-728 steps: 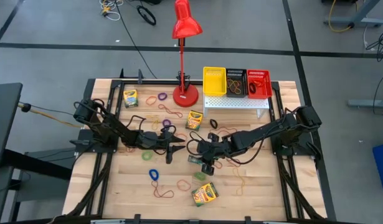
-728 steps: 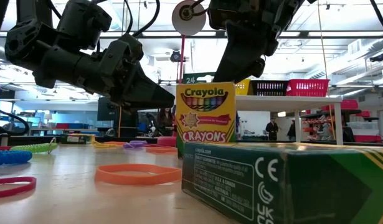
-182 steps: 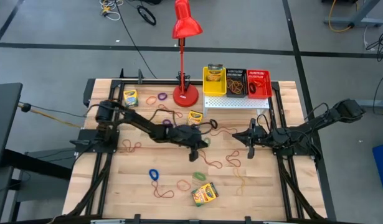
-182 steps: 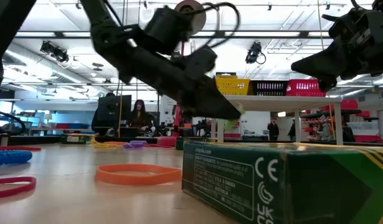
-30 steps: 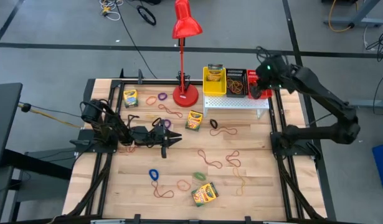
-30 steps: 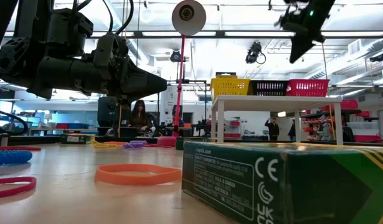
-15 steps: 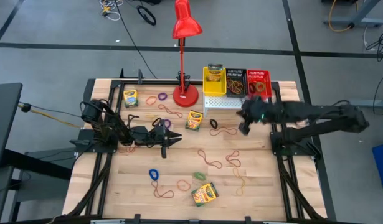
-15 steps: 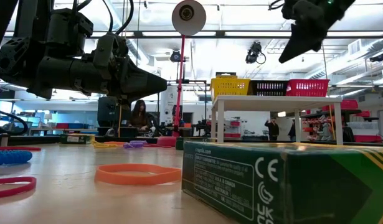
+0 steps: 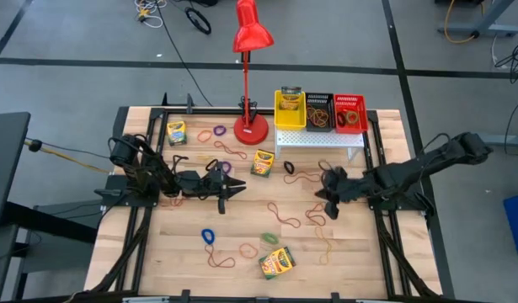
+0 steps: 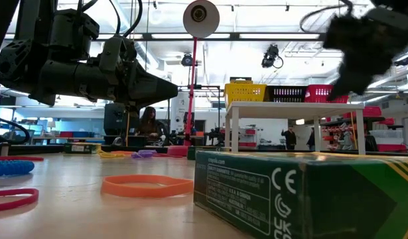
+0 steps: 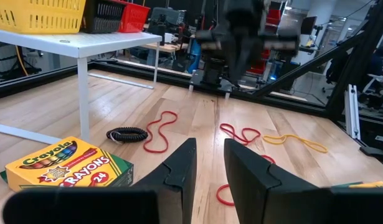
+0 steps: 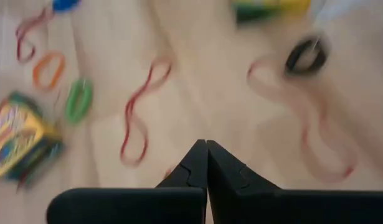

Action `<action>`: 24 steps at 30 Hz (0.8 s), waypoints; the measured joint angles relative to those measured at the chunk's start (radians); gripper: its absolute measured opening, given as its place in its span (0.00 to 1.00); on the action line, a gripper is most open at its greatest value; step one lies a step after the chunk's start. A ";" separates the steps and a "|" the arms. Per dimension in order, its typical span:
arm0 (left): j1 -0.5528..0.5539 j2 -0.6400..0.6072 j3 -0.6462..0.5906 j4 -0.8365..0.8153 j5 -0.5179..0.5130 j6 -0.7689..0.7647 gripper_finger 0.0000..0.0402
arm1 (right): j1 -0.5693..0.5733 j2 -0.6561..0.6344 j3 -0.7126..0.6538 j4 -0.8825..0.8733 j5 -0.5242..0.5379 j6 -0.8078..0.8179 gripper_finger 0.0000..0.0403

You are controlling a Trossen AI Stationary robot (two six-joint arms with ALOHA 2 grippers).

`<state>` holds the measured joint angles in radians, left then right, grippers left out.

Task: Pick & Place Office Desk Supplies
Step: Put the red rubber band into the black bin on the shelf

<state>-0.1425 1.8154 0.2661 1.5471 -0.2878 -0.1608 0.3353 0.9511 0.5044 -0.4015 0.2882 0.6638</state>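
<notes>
The right end effector [image 9: 329,199] hangs low over the wooden surface [image 9: 183,252] with its fingers pressed shut on nothing, and the thin red rubber-band loop [image 9: 284,215] lies just beside it toward the left arm, its long axis slanting across the boards. I judge the right arm much the nearer to that loop. The left end effector [image 9: 234,190], fingers slightly parted and empty, waits well apart, with a yellow-and-green cardboard crayon box [image 9: 263,162] nearby.

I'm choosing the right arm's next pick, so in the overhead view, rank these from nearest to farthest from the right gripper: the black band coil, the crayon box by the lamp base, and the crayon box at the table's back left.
From the right gripper:
1. Black band coil, mid-table, in front of the white stand.
2. Crayon box by the lamp base, centre.
3. Back-left crayon box, at the far corner.
</notes>
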 joint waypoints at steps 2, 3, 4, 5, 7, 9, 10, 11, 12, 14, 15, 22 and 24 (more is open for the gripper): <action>0.000 0.000 0.000 0.000 0.000 0.000 0.22 | 0.040 0.000 -0.039 0.000 0.000 0.070 0.01; 0.000 0.000 0.000 0.000 0.000 0.000 0.22 | 0.061 0.005 -0.052 -0.006 0.001 0.093 0.01; 0.000 0.000 0.000 0.000 0.000 0.000 0.22 | 0.080 0.013 -0.057 -0.012 0.001 0.107 0.01; 0.000 0.000 0.000 0.000 0.000 0.000 0.22 | 0.098 0.024 -0.056 -0.017 0.003 0.114 0.01; 0.000 0.000 0.000 -0.001 0.000 0.000 0.22 | 0.125 0.063 -0.047 -0.017 0.003 0.114 0.01; 0.000 0.000 0.000 -0.002 0.000 0.000 0.22 | 0.138 0.114 -0.036 -0.016 -0.003 0.118 0.02; 0.000 0.000 0.000 -0.002 0.000 0.000 0.22 | 0.142 0.146 -0.024 -0.016 -0.010 0.118 0.03; 0.000 0.000 0.000 -0.003 0.000 0.000 0.22 | 0.144 0.178 -0.011 -0.014 -0.013 0.118 0.05; 0.000 0.000 0.000 -0.004 0.000 0.000 0.22 | 0.146 0.211 0.001 -0.015 -0.019 0.110 0.08; 0.000 0.000 0.000 -0.003 0.000 0.000 0.22 | 0.146 0.278 0.033 -0.019 -0.030 0.076 0.15; 0.000 0.000 0.000 -0.003 0.000 0.000 0.22 | 0.146 0.310 0.052 -0.021 -0.032 0.045 0.18; 0.000 0.000 0.000 -0.003 0.000 0.000 0.22 | 0.105 0.479 0.185 -0.082 -0.053 -0.198 0.34; 0.000 0.000 0.000 -0.003 0.000 0.000 0.22 | 0.079 0.516 0.204 -0.096 -0.082 -0.254 0.34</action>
<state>-0.1428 1.8156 0.2661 1.5440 -0.2878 -0.1608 0.4144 1.4673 0.7080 -0.4978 0.2058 0.4100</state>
